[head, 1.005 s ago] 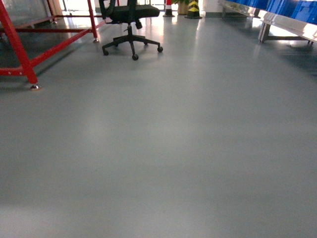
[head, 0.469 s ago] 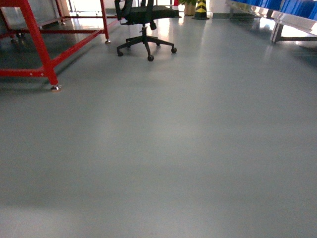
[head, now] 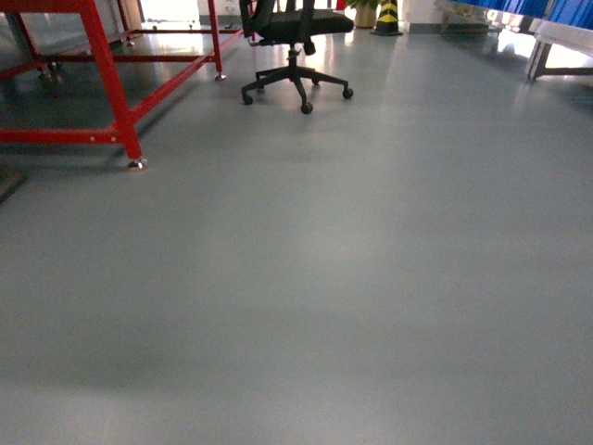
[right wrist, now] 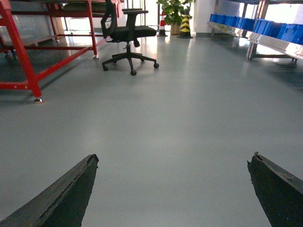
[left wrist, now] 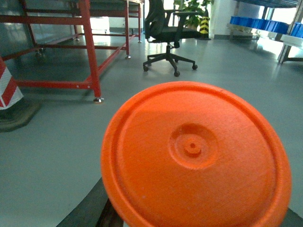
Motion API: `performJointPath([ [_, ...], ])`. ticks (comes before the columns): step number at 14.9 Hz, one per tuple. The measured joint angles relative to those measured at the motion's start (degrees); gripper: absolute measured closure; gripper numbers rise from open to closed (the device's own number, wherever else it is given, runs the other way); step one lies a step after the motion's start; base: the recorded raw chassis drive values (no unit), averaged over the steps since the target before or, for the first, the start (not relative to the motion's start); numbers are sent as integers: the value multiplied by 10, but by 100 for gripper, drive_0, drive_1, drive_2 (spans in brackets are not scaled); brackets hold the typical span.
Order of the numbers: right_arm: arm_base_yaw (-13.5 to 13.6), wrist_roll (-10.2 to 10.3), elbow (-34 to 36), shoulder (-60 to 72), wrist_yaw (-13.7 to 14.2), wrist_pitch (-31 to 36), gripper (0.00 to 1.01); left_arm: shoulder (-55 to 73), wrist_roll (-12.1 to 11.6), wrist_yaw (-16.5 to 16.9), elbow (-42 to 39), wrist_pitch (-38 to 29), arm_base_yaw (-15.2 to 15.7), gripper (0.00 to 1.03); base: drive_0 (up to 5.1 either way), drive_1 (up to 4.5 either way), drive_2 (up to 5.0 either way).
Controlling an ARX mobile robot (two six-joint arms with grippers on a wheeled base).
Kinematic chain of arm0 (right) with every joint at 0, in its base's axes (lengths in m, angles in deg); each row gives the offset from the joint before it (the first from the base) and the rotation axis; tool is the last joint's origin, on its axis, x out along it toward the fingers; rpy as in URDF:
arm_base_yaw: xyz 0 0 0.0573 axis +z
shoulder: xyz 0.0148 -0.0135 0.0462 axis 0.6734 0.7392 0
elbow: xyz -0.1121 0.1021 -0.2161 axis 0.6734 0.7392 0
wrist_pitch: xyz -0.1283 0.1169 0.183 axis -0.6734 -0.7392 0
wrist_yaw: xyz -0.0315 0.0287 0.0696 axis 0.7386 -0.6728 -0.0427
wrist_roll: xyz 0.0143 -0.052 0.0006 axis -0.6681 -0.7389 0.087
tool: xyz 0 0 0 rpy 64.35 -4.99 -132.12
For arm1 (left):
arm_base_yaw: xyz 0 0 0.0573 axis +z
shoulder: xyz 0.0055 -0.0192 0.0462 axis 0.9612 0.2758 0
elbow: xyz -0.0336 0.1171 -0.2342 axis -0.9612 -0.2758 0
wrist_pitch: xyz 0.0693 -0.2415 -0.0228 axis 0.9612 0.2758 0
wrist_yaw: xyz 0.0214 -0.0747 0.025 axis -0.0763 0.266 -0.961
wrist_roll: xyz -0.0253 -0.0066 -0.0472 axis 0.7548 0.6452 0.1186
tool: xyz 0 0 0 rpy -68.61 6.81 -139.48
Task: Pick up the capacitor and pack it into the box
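Box: not visible | right end effector (right wrist: 173, 189) spread wide | left end effector: state unclear, orange disc (left wrist: 194, 156) in front

right tool (right wrist: 173, 189): two black wedge-shaped fingers (right wrist: 66, 194), rough chipped edges | left tool: dark parts, mostly hidden

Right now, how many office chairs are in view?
1. A black chair stands on the far floor, right of the red frame. All three views show this same one. Others may sit outside the views.

Workshop: red steel frame (head: 111, 74), blue bins (right wrist: 265, 26)
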Motion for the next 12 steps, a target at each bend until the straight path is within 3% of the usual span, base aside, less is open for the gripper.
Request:
performJointPath([
  [12,0,0,0,0,0,2,3,0,0,0,0,0,0,59,-507,239,239],
])
